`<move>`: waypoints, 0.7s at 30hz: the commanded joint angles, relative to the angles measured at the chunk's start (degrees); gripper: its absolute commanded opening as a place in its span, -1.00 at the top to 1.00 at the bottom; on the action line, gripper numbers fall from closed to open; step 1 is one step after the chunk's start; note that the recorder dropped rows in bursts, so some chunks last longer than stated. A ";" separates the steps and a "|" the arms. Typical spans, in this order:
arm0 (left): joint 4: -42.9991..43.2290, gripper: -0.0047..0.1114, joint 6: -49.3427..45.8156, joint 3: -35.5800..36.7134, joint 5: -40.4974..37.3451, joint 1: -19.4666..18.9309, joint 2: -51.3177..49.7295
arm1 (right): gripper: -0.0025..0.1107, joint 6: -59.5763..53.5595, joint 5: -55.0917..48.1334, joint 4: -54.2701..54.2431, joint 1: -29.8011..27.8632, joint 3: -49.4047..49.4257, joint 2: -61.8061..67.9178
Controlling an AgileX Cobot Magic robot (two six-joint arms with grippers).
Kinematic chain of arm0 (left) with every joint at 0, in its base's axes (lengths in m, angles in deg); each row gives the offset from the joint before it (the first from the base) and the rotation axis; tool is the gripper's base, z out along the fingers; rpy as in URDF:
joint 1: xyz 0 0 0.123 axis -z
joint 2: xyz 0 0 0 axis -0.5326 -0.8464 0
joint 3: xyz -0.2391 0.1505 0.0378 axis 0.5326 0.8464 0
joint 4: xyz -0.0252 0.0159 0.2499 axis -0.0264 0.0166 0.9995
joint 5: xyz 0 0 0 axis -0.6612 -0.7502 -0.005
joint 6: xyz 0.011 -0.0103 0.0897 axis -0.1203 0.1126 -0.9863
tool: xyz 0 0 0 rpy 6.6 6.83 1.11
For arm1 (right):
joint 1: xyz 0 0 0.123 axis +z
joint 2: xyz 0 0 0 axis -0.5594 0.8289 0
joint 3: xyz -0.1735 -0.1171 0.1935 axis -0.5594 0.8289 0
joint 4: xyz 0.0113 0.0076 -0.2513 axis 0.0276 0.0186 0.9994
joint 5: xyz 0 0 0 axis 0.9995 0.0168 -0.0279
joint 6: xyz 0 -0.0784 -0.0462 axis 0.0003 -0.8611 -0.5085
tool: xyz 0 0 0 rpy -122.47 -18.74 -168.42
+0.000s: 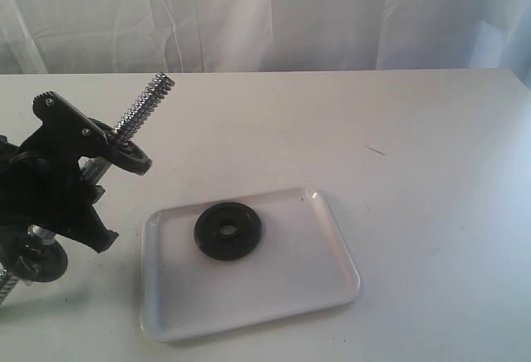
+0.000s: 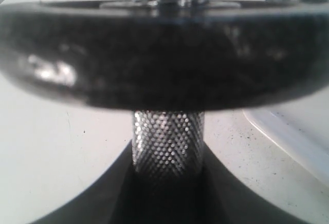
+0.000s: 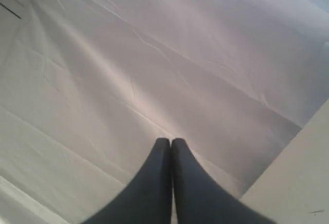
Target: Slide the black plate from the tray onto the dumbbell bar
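One black plate [image 1: 227,230] lies flat in the white tray [image 1: 319,283], left of its middle. My left gripper [image 1: 90,169] is shut on the dumbbell bar [image 1: 148,99], holding it tilted above the table left of the tray, threaded end up. A second black disc [image 1: 130,154] sits on the bar just above the gripper, and a third [image 1: 37,262] at its lower end. In the left wrist view the knurled bar [image 2: 168,142] rises between the fingers of the gripper [image 2: 168,170] to the disc [image 2: 164,54]. My right gripper [image 3: 170,141] is shut on nothing and faces the curtain.
A white curtain [image 1: 265,13] hangs behind the white table [image 1: 431,154]. A corner of the tray [image 2: 288,131] shows in the left wrist view. The right arm is outside the exterior view.
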 commanded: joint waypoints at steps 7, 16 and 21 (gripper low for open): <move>0.53 0.92 0.05 -1.89 8.08 0.01 3.38 | 0.96 -14.43 -32.81 24.25 10.28 -32.35 19.13; -1.19 0.92 0.16 -1.89 8.21 0.01 3.38 | 0.96 -39.96 -44.47 5.33 13.13 -54.22 48.53; -2.15 0.92 0.24 -1.89 10.20 0.01 3.38 | 0.96 -64.89 -51.10 -16.94 13.13 -61.05 61.71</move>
